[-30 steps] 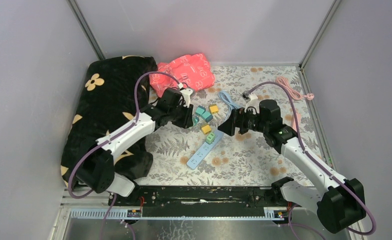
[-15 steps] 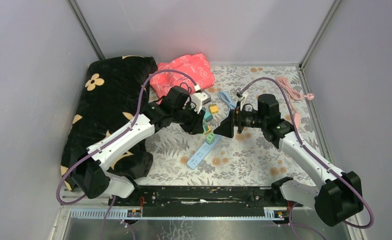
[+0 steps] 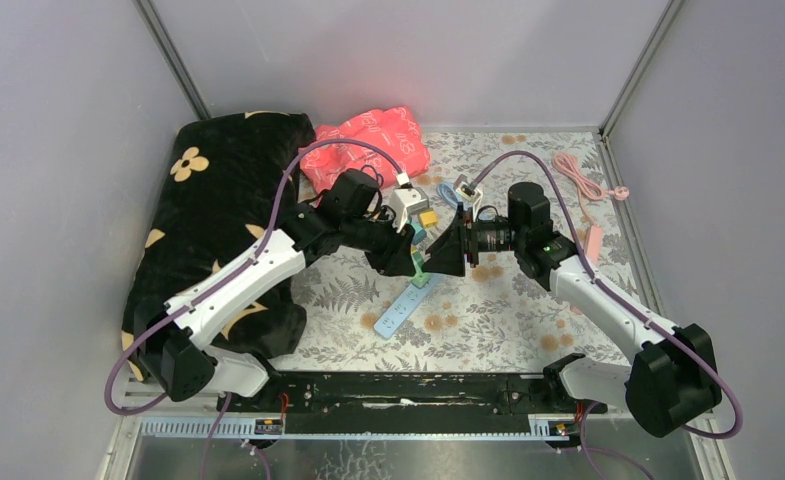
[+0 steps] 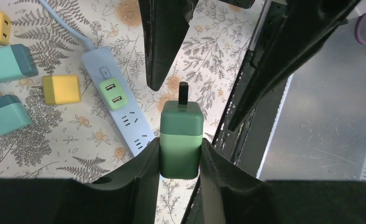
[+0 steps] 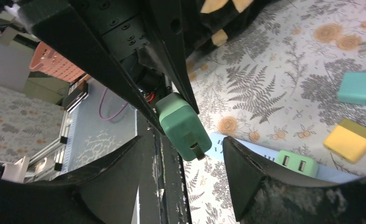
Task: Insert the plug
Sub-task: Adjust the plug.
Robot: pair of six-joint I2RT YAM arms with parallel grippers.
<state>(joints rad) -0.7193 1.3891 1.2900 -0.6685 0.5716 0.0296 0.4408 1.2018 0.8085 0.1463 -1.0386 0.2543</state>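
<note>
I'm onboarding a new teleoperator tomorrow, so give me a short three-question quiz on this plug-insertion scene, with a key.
1. Multiple choice: which gripper clamps the dark green cube-shaped plug? A the left one; B the right one; C neither.
2. True or false: a pale green adapter sits on the light blue plastic power strip.
3. Fill in: the right gripper has its jaws ____ on either side of the plug's metal prong.

Key
1. A: the left gripper is shut on it.
2. True.
3. open, not touching the plug.
</note>
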